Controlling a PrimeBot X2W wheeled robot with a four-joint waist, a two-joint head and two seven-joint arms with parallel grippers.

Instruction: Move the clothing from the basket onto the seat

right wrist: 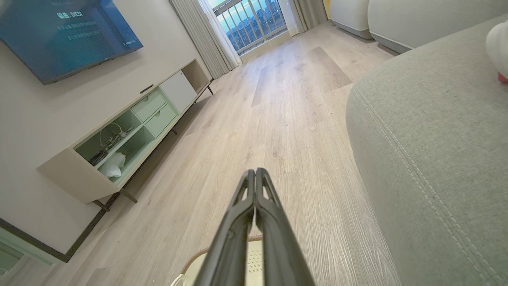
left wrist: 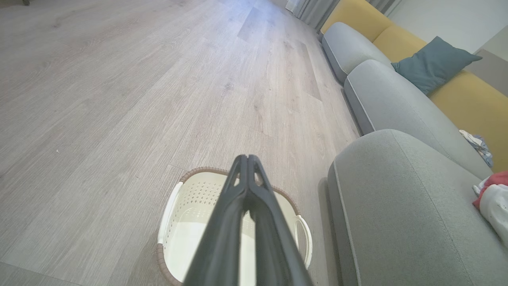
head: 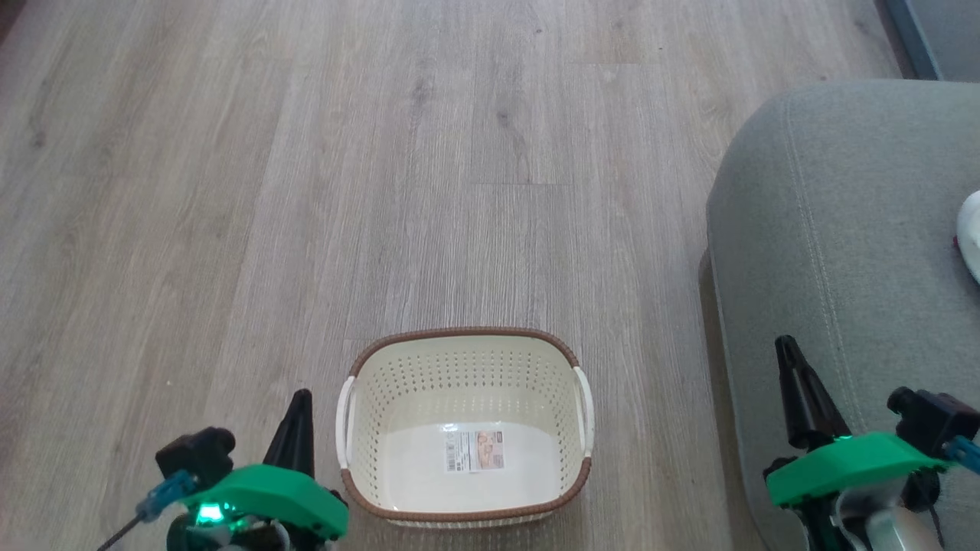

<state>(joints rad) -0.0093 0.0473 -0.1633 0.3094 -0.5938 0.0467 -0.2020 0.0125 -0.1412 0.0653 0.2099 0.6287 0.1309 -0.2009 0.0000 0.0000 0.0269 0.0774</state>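
While both arms are held low, the left gripper (head: 300, 398) is seen closed, its two dark fingers pressed tip to tip and nothing caught between them. The basket (head: 467, 334) is found just to the right of that gripper, standing upright on the wooden floor (head: 383, 153), apart from the fingers. Its bare cream bottom is shown to the head camera, and the label (head: 475, 450) is picked out there. From the left wrist, the closed left gripper (left wrist: 247, 159) is seen pointing over the basket (left wrist: 186, 202), whose brown rim is crossed by the fingers in that view.

Over on the other side, the right gripper (head: 783, 346) is likewise shut, fingers together, nothing gripped. It is poised above the near edge of the seat (head: 842, 229), the grey cushion spreading ahead of it and to its right. In the right wrist view the joined tips of the right gripper (right wrist: 255, 173) are aimed along the floor, with the seat (right wrist: 436, 139) rising just to their right.

And the clothing (left wrist: 494, 196) is spotted lying on the seat (left wrist: 397, 206), red and white, well apart from both grippers. Ahead and to the right of the right gripper, a white edge of the clothing (head: 971, 229) is cut off by the frame. The same clothing (right wrist: 498, 41) is glimpsed at the far right of the right wrist view.
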